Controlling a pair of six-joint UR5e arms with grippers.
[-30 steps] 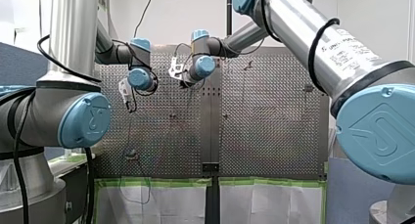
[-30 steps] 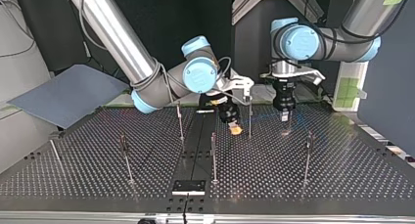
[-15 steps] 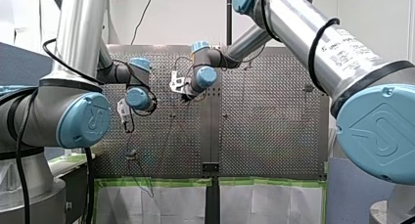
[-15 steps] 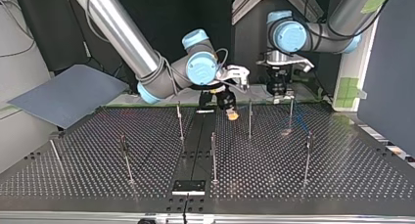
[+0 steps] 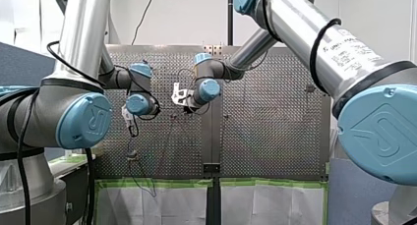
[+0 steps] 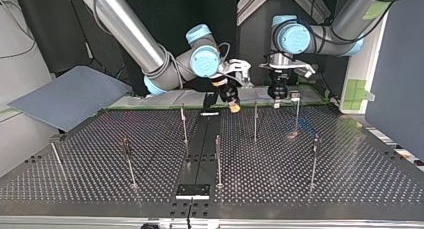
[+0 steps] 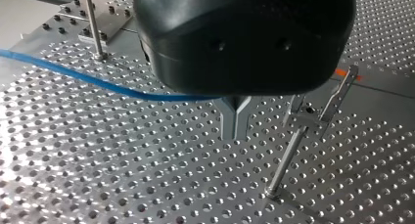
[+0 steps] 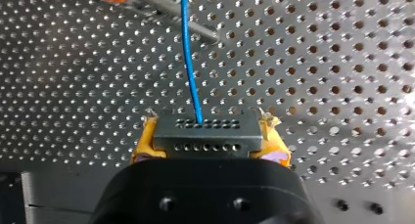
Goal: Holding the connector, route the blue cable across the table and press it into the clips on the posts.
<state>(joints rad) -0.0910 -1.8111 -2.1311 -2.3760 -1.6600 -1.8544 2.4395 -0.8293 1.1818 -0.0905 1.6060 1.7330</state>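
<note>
Right wrist view: right pincer (image 8: 208,128) clenched on connector (image 8: 205,138), yellow pads (image 8: 143,145) either side; cable (image 8: 190,57) leading ahead over bench (image 8: 318,62). Left wrist view only: left pincer (image 7: 236,123) closed on cable, post (image 7: 288,158) just beside.

The front view looked from behind the arms (image 5: 305,43) over the table (image 5: 275,136); the top view faced them across it. Both wrist views sat close above it.

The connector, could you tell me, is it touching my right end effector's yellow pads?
Touching. The right wrist view shows the connector clamped between the right end effector's yellow pads with no gap.
</note>
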